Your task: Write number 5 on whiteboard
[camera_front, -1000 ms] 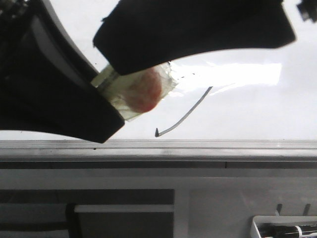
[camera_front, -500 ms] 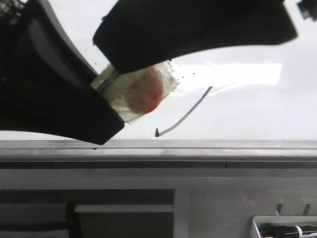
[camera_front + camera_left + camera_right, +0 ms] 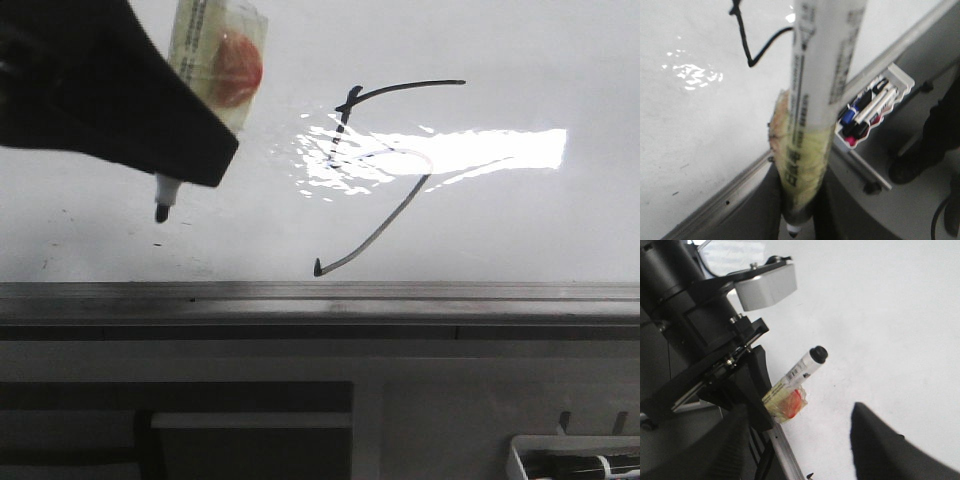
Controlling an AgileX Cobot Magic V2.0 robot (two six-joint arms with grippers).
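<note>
Whiteboard [image 3: 560, 230] bears the number 5 [image 3: 375, 190]; left hand [image 3: 150, 110] pinches a marker [image 3: 190, 90], right hand [image 3: 805, 450] spread

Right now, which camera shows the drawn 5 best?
The front view: the number 5 shows whole on the whiteboard, though glare washes out its middle. The left wrist view catches only a part of the strokes beside the marker. The right wrist view shows only small bits of them.

One whiteboard [image 3: 520, 60] bearing one drawn number 5 [image 3: 375, 170], one taped marker [image 3: 205, 80] held in one of two grippers, and one tray [image 3: 875, 107] containing several spare markers.
</note>
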